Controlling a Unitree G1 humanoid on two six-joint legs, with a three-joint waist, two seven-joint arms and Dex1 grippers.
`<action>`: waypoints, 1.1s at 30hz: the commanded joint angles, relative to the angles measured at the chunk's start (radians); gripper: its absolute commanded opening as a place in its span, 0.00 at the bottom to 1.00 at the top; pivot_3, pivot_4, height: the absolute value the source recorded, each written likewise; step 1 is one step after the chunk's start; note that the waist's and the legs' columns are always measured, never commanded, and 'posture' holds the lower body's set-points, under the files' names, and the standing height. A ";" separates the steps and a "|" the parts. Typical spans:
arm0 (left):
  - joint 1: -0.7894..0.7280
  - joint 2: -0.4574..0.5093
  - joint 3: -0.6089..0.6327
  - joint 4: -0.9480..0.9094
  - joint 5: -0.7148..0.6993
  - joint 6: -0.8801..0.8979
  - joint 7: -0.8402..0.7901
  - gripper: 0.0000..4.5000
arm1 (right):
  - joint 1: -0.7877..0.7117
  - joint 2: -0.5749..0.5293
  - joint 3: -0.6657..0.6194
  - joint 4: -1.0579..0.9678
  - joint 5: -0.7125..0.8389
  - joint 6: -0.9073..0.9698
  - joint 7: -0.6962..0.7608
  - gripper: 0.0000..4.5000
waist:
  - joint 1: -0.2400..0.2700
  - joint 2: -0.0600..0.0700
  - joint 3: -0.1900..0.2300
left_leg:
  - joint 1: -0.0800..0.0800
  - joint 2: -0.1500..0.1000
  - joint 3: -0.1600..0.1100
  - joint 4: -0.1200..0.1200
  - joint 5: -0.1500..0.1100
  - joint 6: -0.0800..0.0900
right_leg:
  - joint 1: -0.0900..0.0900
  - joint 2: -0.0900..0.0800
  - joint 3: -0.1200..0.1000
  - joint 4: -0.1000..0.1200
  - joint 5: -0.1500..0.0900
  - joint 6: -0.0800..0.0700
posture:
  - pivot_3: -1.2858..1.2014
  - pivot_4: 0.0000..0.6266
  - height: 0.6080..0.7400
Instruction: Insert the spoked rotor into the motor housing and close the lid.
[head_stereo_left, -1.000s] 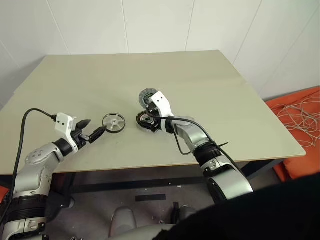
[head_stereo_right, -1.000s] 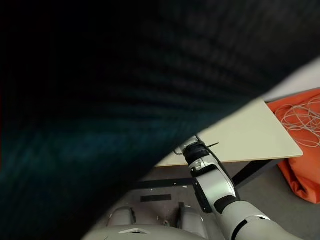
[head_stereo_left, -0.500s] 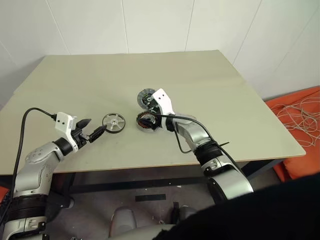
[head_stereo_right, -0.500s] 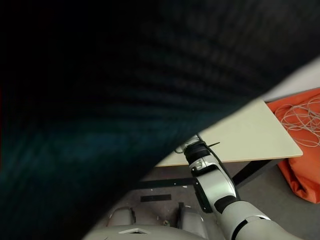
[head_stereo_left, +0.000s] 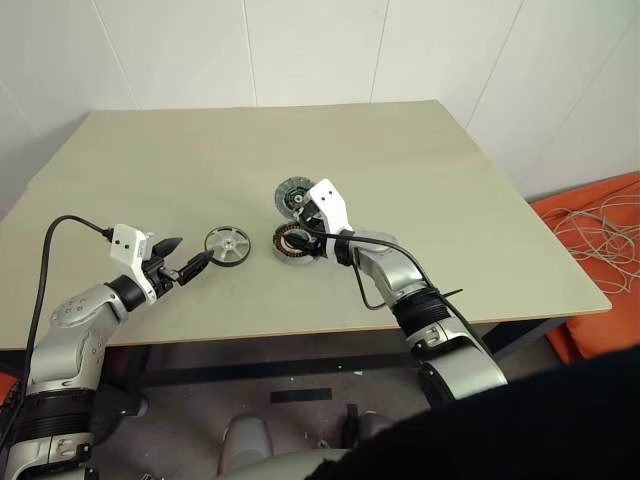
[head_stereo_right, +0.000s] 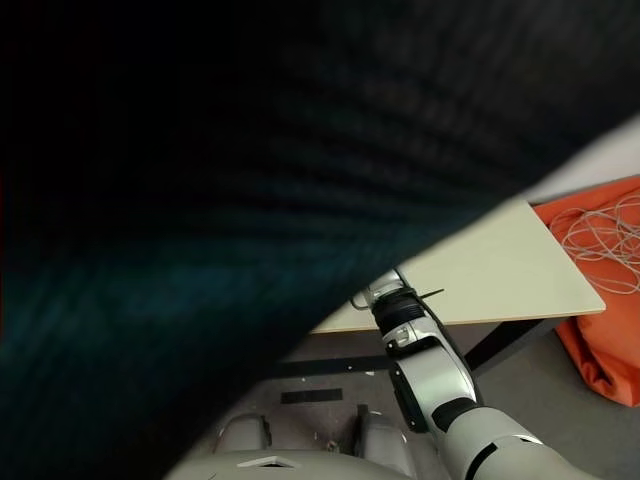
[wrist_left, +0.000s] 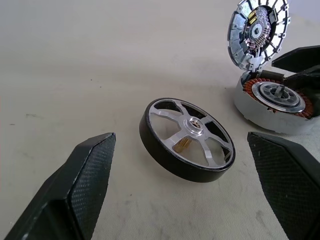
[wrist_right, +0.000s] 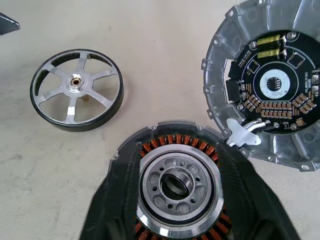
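The spoked rotor (head_stereo_left: 228, 244) lies flat on the beige table (head_stereo_left: 420, 170), left of the middle, nothing holding it. The left gripper (head_stereo_left: 184, 266) sits just to its left with fingers (wrist_left: 75, 190) spread wide, pointing at the rotor but not touching it. Just right of the rotor is the motor housing (head_stereo_left: 293, 243), copper windings showing. The right gripper (wrist_right: 181, 200) has its black fingers (wrist_right: 112, 200) open over the top of the housing, not gripping it. The lid (head_stereo_left: 293, 196) stands swung open at the housing's far edge, circuit board side showing.
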 joint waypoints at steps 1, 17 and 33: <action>-0.016 0.013 0.018 -0.030 -0.003 -0.010 0.003 1.00 | -0.005 0.004 -0.020 -0.048 0.026 -0.004 0.009 0.28 | 0.000 0.000 0.000 | 0.000 0.000 0.000 0.000 0.000 0.000 | 0.000 0.000 0.000 0.000 0.000 0.000 | 0.52 0.00 1.00; -0.013 0.015 0.020 -0.036 -0.003 -0.007 0.007 1.00 | 0.010 -0.013 0.017 -0.042 -0.008 0.002 0.012 0.01 | 0.000 0.000 0.000 | 0.000 0.000 0.000 0.000 0.000 0.000 | 0.000 0.000 0.000 0.000 0.000 0.000 | 0.52 0.00 1.00; -0.005 0.018 0.021 -0.044 -0.005 -0.006 0.010 1.00 | -0.028 0.014 0.020 0.077 -0.030 -0.053 0.001 0.01 | 0.000 0.000 0.000 | 0.000 0.000 0.000 0.000 0.000 0.000 | 0.000 0.000 0.000 0.000 0.000 0.000 | 0.52 0.00 1.00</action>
